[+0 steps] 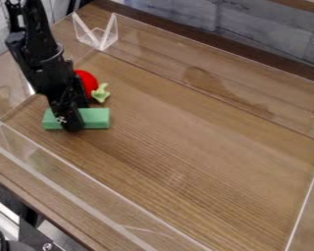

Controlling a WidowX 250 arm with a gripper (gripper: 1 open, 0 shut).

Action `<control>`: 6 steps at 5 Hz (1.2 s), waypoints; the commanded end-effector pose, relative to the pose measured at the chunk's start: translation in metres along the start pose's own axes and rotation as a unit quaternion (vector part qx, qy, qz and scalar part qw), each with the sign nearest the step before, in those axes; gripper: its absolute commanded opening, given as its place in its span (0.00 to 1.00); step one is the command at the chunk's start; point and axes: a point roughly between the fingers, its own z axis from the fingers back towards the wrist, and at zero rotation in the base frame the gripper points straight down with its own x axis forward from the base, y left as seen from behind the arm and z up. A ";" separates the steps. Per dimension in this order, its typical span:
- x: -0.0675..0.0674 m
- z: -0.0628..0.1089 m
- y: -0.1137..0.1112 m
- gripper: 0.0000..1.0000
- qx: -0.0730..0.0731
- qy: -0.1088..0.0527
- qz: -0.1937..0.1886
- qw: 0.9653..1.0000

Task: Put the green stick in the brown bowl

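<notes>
Your black, jointed robot gripper (68, 118) hides the middle of the flat light-green rectangular block (97, 119); its fingertips blur together, their gap unreadable.

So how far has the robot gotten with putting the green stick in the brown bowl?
Only the approach looks done: the pincer is down at the green stick, which lies on the table. Whether it's gripped, I can't tell. Lifting and placing remain; I can't make out a brown bowl in this view.
</notes>
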 end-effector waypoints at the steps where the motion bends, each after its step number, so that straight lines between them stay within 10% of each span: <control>1: 0.001 0.011 0.008 0.00 0.014 -0.019 0.012 1.000; 6: 0.008 0.012 0.005 0.00 -0.007 -0.038 0.029 0.999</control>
